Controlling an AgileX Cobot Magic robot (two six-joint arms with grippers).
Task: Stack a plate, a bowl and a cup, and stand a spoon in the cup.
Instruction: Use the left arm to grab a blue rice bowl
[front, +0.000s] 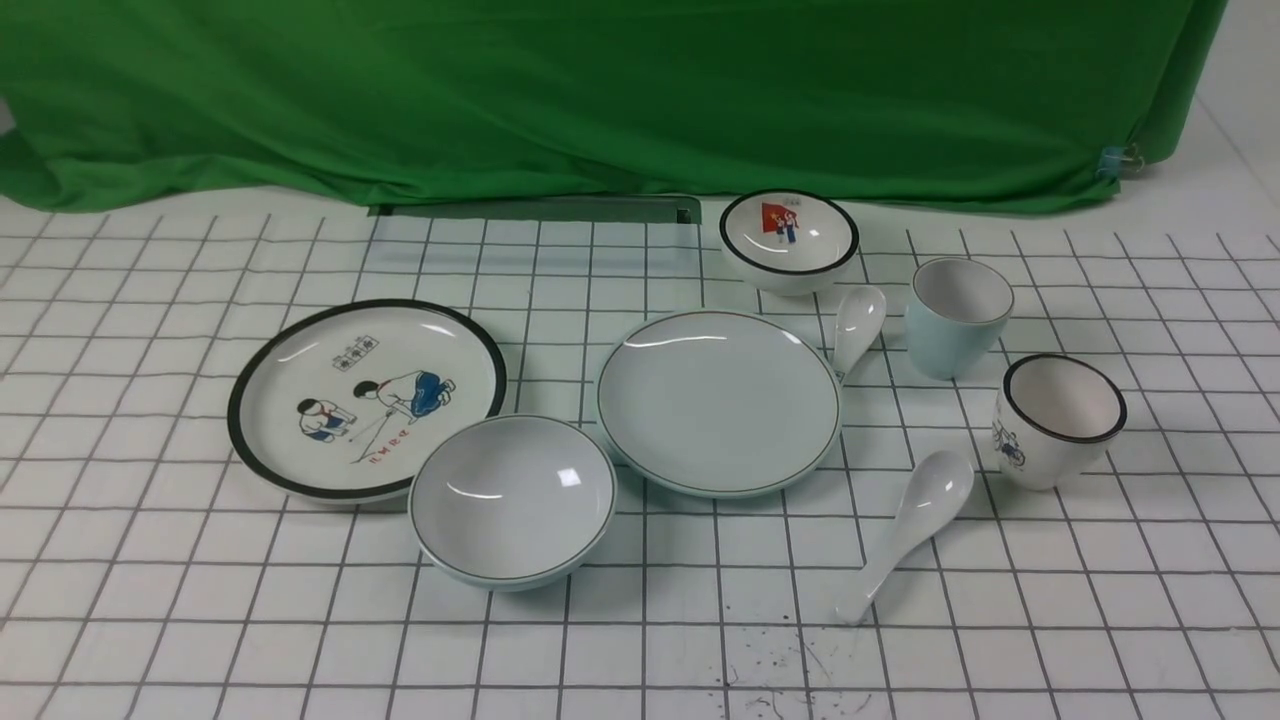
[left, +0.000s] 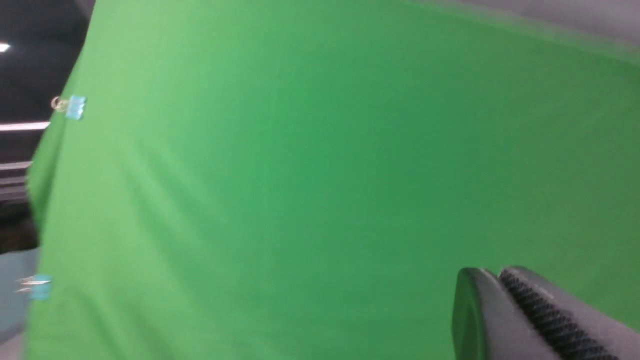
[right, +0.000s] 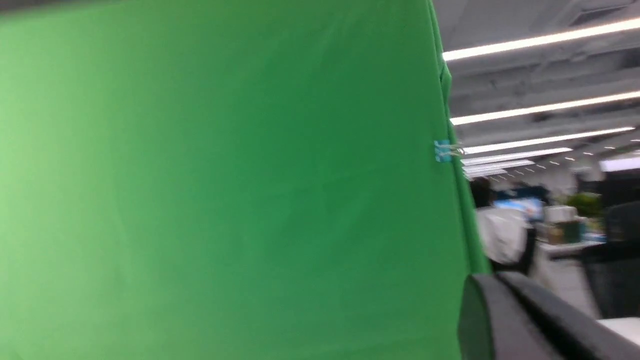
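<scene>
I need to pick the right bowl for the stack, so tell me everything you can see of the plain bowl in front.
The bowl is plain pale blue-grey with a thin dark rim line, glossy like glazed ceramic, with light glints inside. It stands upright and empty on the gridded table, between the cartoon plate and the plain plate. Its rim meets both plates' edges in this view; true contact cannot be told.

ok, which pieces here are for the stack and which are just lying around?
For the job: plain blue-green plate, plain blue-grey bowl, plain pale blue cup, one white soup spoon: front spoon or back spoon, alike.
Lying about: cartoon plate, red-picture bowl, black-rimmed cup, the other spoon.
</scene>
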